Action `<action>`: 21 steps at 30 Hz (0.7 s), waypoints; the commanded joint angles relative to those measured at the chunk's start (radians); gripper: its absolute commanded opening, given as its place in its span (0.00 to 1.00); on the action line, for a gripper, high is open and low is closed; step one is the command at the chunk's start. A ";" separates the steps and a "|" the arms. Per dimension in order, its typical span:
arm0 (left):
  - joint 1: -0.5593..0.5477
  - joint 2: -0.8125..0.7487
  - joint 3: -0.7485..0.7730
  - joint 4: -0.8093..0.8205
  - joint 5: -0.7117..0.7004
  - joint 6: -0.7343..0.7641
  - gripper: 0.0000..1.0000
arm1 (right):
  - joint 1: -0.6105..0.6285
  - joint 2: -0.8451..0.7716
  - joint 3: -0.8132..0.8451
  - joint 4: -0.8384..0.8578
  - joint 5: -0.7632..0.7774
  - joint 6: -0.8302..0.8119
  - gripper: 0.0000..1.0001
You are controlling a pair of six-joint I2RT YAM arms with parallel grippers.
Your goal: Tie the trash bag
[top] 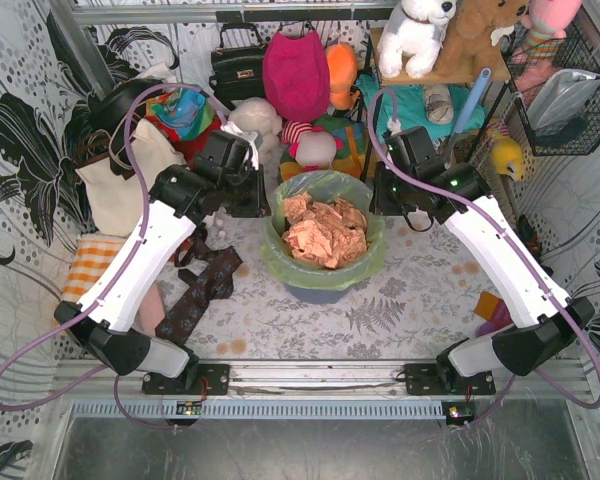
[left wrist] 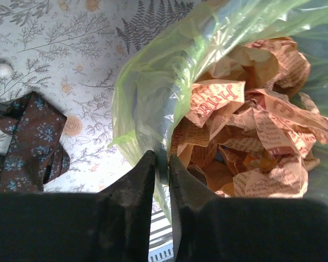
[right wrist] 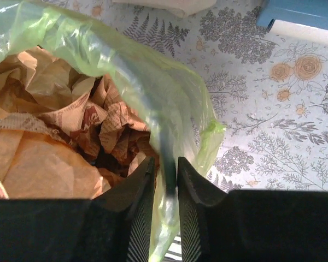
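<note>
The trash bag point(top: 368, 262) is thin light-green plastic lining a round blue-grey bin point(top: 315, 292) in the middle of the table, its edge folded out over the rim. Crumpled pinkish-brown paper point(top: 323, 232) fills it. My left gripper point(left wrist: 162, 158) is at the bag's left rim point(left wrist: 147, 82), jaws a narrow slit apart, straddling the rim's edge. At the right rim, my right gripper point(right wrist: 165, 161) has its jaws slightly apart, with the plastic-covered rim point(right wrist: 153, 82) between them and a gap on the paper side. In the top view both grippers' fingertips show at the bin's left and right rims.
A dark brown flowered cloth point(top: 202, 290) lies left of the bin on the floral tablecloth. Plush toys and bags point(top: 295, 70) crowd the back. A wire basket point(top: 565, 90) hangs at the right. A striped orange cloth point(top: 90, 262) lies at the left edge.
</note>
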 commanded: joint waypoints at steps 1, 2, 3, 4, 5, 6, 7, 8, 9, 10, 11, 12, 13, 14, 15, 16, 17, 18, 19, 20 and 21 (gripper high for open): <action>0.041 -0.033 0.027 0.090 0.070 0.019 0.28 | -0.009 -0.008 0.013 0.027 0.031 -0.024 0.28; 0.050 -0.037 0.039 0.086 0.069 0.021 0.31 | -0.009 -0.012 0.038 0.020 0.041 -0.029 0.31; 0.061 -0.043 0.051 0.081 0.068 0.020 0.34 | -0.010 -0.017 0.051 0.010 0.049 -0.032 0.35; 0.070 -0.050 0.060 0.077 0.068 0.021 0.37 | -0.011 -0.024 0.060 0.000 0.058 -0.035 0.37; 0.081 -0.060 0.063 0.077 0.068 0.021 0.39 | -0.012 -0.031 0.067 -0.008 0.067 -0.037 0.40; 0.089 -0.071 0.060 0.081 0.070 0.021 0.41 | -0.012 -0.038 0.072 -0.014 0.072 -0.038 0.42; 0.096 -0.083 0.052 0.084 0.069 0.019 0.43 | -0.014 -0.046 0.077 -0.019 0.077 -0.039 0.44; 0.103 -0.095 0.040 0.085 0.064 0.014 0.44 | -0.013 -0.054 0.080 -0.023 0.082 -0.038 0.45; 0.112 -0.107 0.023 0.085 0.056 0.007 0.45 | -0.014 -0.064 0.080 -0.026 0.085 -0.036 0.46; 0.120 -0.124 0.000 0.087 0.047 -0.004 0.46 | -0.014 -0.073 0.080 -0.029 0.089 -0.034 0.47; 0.129 -0.143 -0.030 0.090 0.038 -0.019 0.46 | -0.014 -0.082 0.080 -0.034 0.095 -0.031 0.48; 0.143 -0.168 -0.062 0.092 0.036 -0.035 0.47 | -0.014 -0.090 0.080 -0.039 0.102 -0.028 0.48; 0.164 -0.192 -0.101 0.093 0.038 -0.049 0.47 | -0.014 -0.098 0.079 -0.044 0.109 -0.026 0.48; 0.188 -0.218 -0.140 0.095 0.045 -0.064 0.47 | -0.014 -0.107 0.076 -0.048 0.113 -0.022 0.49; 0.213 -0.248 -0.180 0.100 0.061 -0.075 0.47 | -0.014 -0.116 0.072 -0.051 0.113 -0.019 0.49; 0.239 -0.273 -0.226 0.105 0.083 -0.083 0.48 | -0.013 -0.124 0.067 -0.052 0.112 -0.017 0.50; 0.259 -0.298 -0.267 0.112 0.105 -0.093 0.48 | -0.014 -0.131 0.061 -0.052 0.113 -0.016 0.50; 0.274 -0.324 -0.313 0.118 0.124 -0.101 0.49 | -0.014 -0.138 0.056 -0.053 0.111 -0.012 0.50; 0.281 -0.339 -0.357 0.130 0.147 -0.112 0.50 | -0.013 -0.143 0.050 -0.053 0.109 -0.011 0.50; 0.284 -0.350 -0.398 0.145 0.169 -0.121 0.51 | -0.014 -0.147 0.046 -0.054 0.108 -0.010 0.50; 0.284 -0.361 -0.442 0.167 0.196 -0.128 0.53 | -0.014 -0.150 0.044 -0.057 0.106 -0.008 0.50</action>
